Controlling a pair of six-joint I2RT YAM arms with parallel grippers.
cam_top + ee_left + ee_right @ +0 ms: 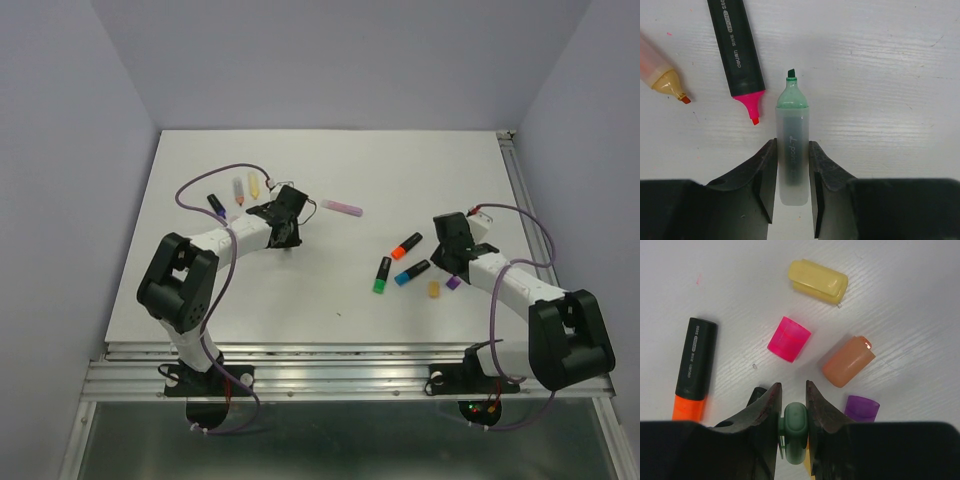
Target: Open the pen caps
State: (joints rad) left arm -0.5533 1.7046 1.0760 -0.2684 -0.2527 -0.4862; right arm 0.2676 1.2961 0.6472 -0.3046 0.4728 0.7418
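On the white table (330, 170), my left gripper (792, 146) clamps an uncapped green-tipped pen (791, 120) while my right gripper (793, 388) pinches a mint cap (795, 427).

Uncapped mint pen (792, 150) gripped mid-barrel, mint cap (795, 432) gripped, loose caps (789, 339) nearby

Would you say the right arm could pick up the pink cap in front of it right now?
Probably not yet: nothing blocks the pink cap, but the right gripper is shut on a green cap.
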